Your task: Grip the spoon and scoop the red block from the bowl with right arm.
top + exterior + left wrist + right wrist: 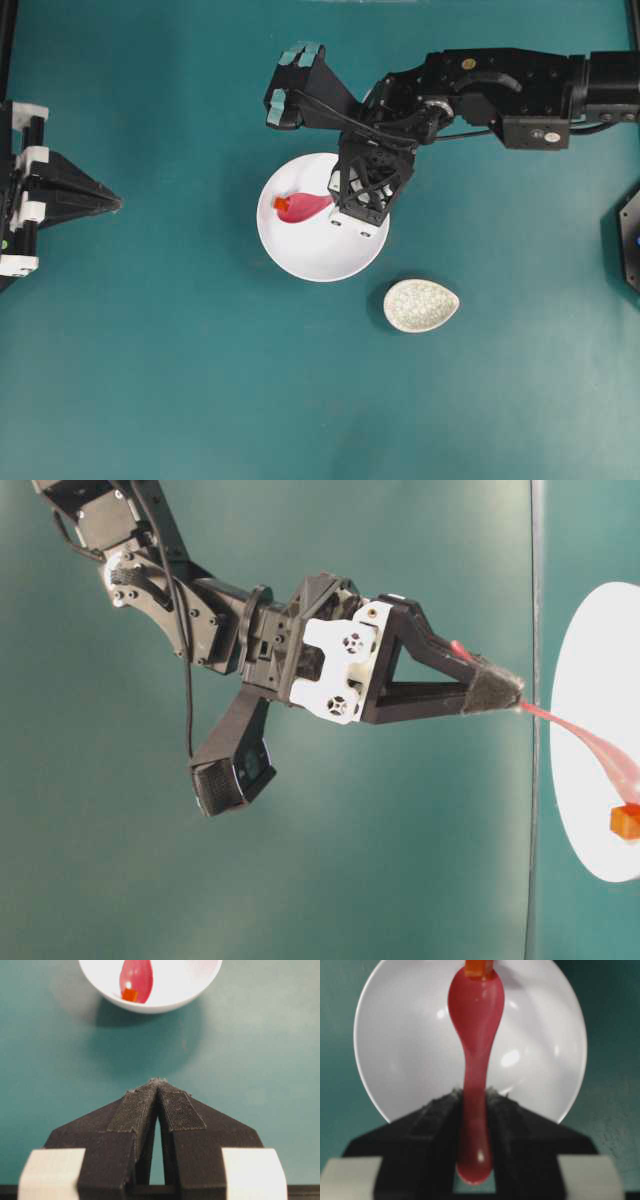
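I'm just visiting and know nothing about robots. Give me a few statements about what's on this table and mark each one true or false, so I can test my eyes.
1. The right gripper holds the spoon by its handle. True.
2. The red block lies on the green table beside the bowl. False: it sits at the tip of the spoon's scoop, within the bowl.
3. The left gripper is helping to hold the spoon. False: it is shut on nothing, well away from the bowl.
4. A small speckled dish sits on the table outside the bowl. True.
5. The speckled dish holds a second block. False: nothing shows in it.
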`<state>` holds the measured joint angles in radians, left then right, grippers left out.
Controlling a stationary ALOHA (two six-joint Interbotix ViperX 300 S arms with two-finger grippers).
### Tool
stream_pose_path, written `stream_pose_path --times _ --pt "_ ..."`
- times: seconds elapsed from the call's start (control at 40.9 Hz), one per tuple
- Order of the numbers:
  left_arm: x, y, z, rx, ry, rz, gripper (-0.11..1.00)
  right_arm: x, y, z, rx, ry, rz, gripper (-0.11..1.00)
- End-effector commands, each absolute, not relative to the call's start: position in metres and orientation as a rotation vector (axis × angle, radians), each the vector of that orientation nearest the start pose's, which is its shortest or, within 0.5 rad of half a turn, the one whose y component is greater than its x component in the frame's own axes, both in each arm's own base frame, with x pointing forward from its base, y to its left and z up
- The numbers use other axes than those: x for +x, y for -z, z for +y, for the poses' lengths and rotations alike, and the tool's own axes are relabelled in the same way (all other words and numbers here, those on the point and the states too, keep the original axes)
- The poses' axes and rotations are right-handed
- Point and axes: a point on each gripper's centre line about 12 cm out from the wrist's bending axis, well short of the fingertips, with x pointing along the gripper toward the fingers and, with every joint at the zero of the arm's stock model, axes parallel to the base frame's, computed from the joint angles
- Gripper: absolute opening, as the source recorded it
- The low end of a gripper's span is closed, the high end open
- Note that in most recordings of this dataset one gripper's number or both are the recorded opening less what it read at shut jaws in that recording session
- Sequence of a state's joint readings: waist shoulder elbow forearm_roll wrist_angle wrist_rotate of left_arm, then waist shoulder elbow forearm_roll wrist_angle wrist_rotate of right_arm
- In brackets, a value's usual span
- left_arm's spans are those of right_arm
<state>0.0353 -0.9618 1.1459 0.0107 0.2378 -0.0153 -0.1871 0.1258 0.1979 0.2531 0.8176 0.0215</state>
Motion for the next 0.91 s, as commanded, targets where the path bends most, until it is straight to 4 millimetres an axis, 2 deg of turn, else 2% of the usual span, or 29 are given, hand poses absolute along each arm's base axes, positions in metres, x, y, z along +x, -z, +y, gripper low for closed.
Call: stream_pose_path --times 0.0,0.881 --pt "0.1946 -0.2562 0.0078 -0.012 -0.042 0.386 0.0 0.4288 -0.2436 -0.0599 0.377 0.109 1.032 0.24" --pt "0.1947 -0.2569 0.0078 -0.012 -0.042 0.385 0.0 0.4287 -0.2511 -0.0609 0.378 0.118 0.952 0.24"
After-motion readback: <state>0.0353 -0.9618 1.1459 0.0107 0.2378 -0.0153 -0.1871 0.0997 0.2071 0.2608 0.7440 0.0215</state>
